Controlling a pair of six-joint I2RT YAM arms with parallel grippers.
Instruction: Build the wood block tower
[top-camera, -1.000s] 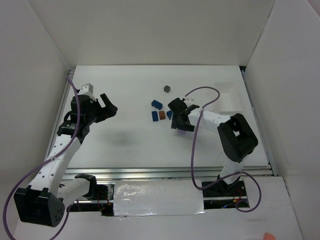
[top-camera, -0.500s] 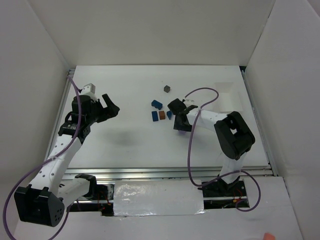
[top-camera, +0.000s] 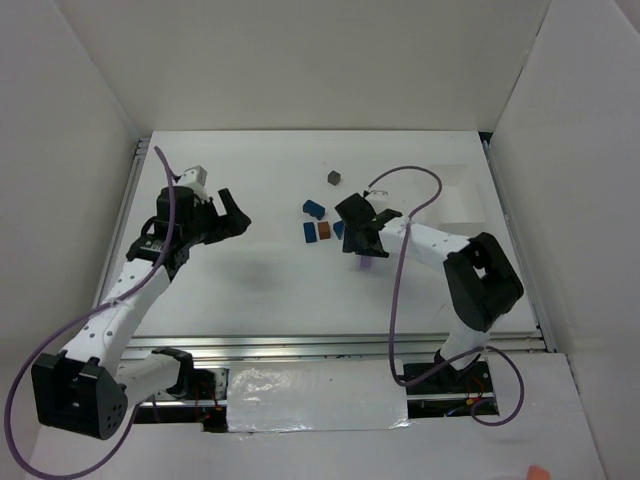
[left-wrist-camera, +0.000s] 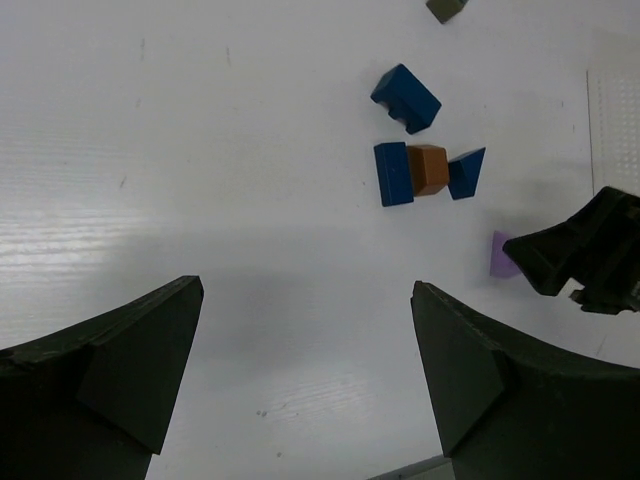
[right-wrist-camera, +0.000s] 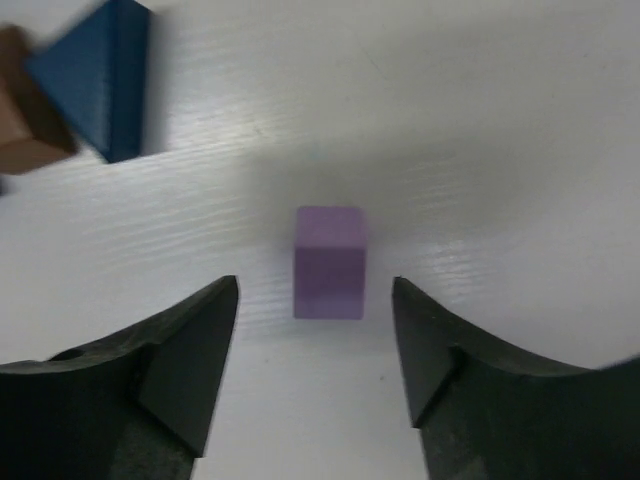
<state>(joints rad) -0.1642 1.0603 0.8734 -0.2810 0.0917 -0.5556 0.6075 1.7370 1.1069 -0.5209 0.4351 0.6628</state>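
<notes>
Right gripper (right-wrist-camera: 313, 292) jaws apart astride matte lavender cuboid block (right-wrist-camera: 330, 262), untouched; left gripper (left-wrist-camera: 305, 290) wide open

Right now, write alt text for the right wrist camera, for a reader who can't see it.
A lavender block stands on the white table in front of the open right gripper, touching neither finger. At upper left, a blue wedge lies beside a brown-orange block.

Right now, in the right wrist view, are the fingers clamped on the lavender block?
No, the lavender block sits on the table with white gaps between it and both open right fingers.
</notes>
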